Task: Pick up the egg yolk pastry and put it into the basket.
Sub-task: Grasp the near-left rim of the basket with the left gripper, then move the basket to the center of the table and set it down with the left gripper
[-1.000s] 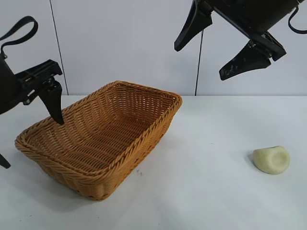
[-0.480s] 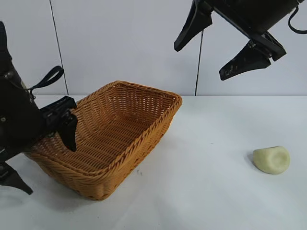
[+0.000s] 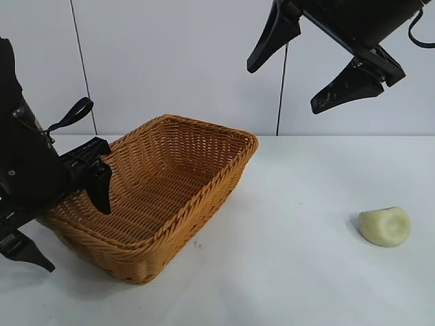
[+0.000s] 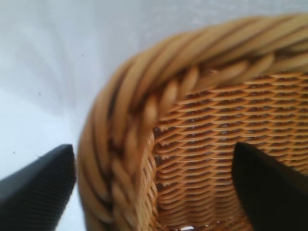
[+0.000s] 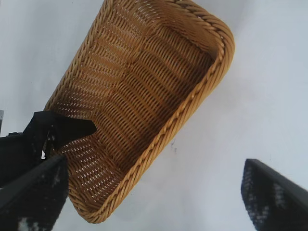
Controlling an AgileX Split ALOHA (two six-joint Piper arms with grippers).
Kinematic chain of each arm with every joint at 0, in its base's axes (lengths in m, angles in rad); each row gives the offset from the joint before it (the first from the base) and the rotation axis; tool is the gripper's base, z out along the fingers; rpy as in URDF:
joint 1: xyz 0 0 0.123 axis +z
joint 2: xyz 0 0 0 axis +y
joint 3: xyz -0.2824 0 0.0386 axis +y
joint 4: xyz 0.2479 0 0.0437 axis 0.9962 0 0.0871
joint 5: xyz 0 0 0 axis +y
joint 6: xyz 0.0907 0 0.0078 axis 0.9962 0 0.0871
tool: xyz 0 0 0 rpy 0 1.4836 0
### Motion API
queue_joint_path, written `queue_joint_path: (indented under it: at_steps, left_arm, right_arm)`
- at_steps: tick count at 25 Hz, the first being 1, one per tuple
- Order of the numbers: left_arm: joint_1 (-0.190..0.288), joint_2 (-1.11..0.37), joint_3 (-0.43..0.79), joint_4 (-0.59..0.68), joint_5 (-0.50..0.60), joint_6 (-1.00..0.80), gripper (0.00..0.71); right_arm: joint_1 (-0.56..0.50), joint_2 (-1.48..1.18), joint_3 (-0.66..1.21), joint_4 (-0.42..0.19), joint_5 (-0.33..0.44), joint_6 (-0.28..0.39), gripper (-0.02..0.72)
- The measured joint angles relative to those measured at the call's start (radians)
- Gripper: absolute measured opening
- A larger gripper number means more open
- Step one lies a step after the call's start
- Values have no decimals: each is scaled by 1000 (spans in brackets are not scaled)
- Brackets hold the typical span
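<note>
Left wrist view: left pincer (image 4: 154,187) open astride basket (image 4: 120,144) rim.

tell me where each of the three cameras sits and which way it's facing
Exterior: somewhat above the table, angled slightly down, facing the arms; left gripper straddles the basket rim, right gripper raised, egg yolk pastry.
Left wrist: looks closely down at the rim between its fingers.
Right wrist: high, looking down.
All three share the basket.

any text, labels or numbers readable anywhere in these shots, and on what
None: no view shows any readable text.
The basket is plain woven wicker, with no tag.
The egg yolk pastry bears no mark.
The left gripper, the right gripper and the table show no lettering.
</note>
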Motion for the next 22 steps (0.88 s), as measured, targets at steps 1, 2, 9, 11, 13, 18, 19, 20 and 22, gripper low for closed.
queue_joint_path:
  at_steps: [1,2,9,11,13,18,19,20,22]
  left_arm:
    - [0,6,-1,-1,5,0,489]
    - [0,12,-1,-2,12,0,431]
    - [0,19,-1,-9,20,-13,92]
    - [0,19,-1,-10,17,-15,92]
    - [0,19,-1,-10,17,-15,92]
    - [24,-12,-24,-17,48,68,90]
    - [39,-14,-43,-28,69,124,90]
    - [59,-15,-62,-50,100,196,90]
    - [100,-15,-112,-104,159,346,90]
  right_arm:
    - [0,0,0,0,0,0,695]
    - [0,0,0,0,0,0,695]
    - [0,0,0,0,1,0,695]
    - [0,0,0,0,1,0,695]
    - [0,0,0,0,1,0,695]
    - [0,0,0,0,1,0,695]
    - [0,0,0,0,1,0,695]
    - [0,0,0,0,1,0,695]
    - [0,0,0,0,1,0,695]
